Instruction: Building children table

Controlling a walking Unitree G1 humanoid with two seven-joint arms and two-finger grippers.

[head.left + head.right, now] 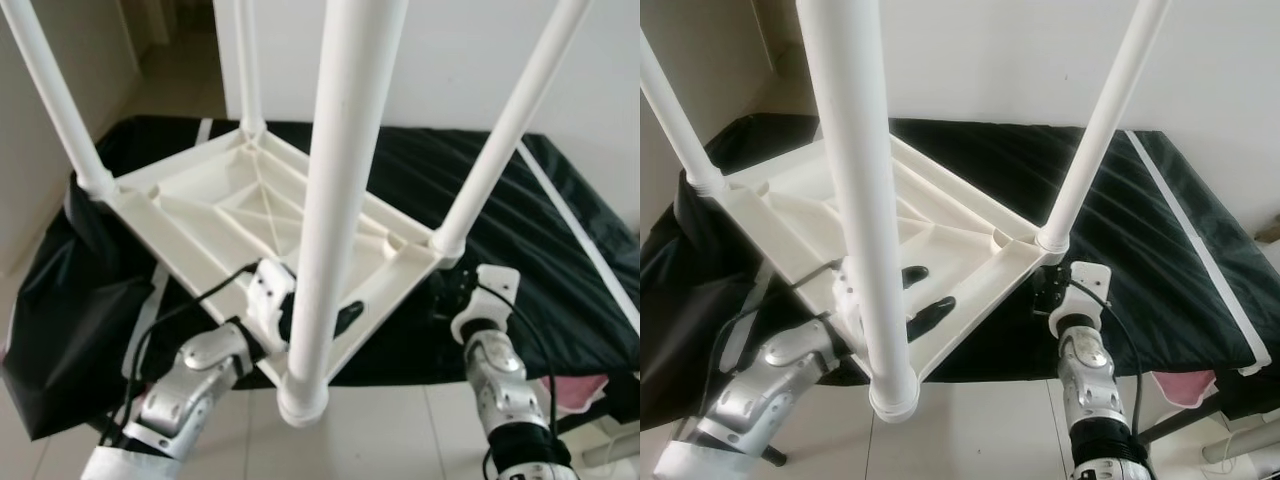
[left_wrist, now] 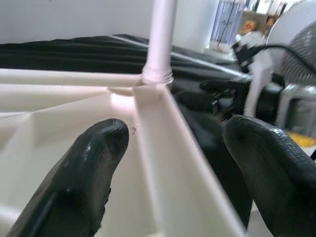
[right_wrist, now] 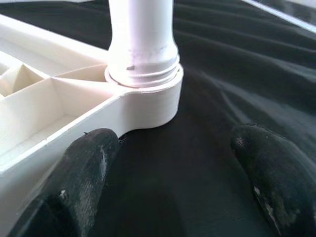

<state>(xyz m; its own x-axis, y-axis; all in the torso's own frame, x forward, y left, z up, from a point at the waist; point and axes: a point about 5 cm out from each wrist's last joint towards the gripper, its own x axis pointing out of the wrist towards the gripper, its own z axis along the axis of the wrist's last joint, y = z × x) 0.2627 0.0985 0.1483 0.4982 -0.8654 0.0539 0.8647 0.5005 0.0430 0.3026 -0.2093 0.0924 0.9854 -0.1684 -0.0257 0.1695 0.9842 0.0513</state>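
The four white round plastic legs (image 1: pixel 340 200) of the upturned white plastic children's table (image 1: pixel 250 210) run off the frame's top edge. The nearest leg hides most of the left pincer (image 1: pixel 920 295).

The two eye views look forward and down from the head, close over the upturned white table (image 1: pixel 270 210) on the black-draped counter (image 1: pixel 560 250). Each wrist view looks along its own claw's fingers, very near a table corner. The left wrist view also catches the right claw (image 2: pixel 222 96).
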